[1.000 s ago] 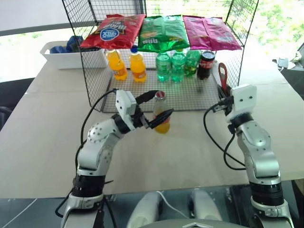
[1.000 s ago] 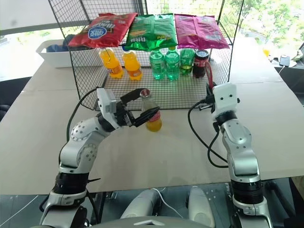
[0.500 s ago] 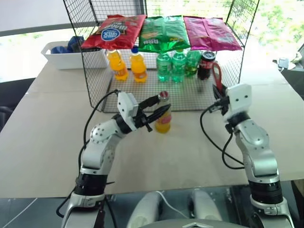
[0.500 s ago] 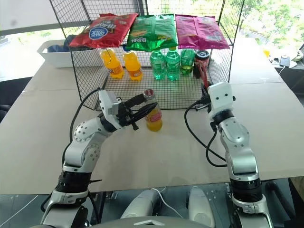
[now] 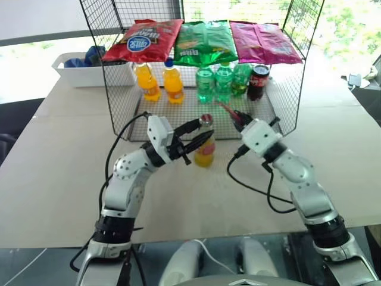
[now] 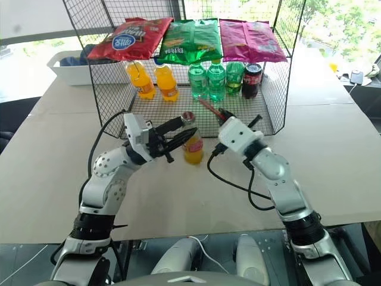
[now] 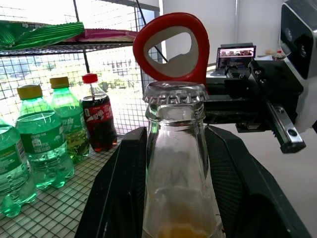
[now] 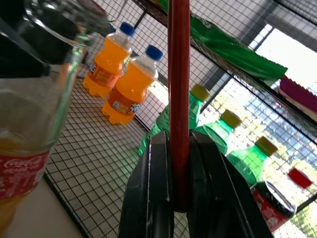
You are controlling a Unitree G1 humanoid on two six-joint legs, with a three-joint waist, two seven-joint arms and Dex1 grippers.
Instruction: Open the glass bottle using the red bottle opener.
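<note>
The lower body of the glass bottle (image 7: 179, 163) is cut off by the edge of the left wrist view, and the left end effector (image 5: 200, 132) covers its middle in the head views, so the label there cannot be read. The red bottle opener (image 7: 172, 47) stands behind the bottle's cap; its handle is hidden by the neck, and whether the ring touches the cap is perhaps impossible to tell. In the right wrist view the opener's ring runs out of frame above the right end effector (image 8: 179, 148).
</note>
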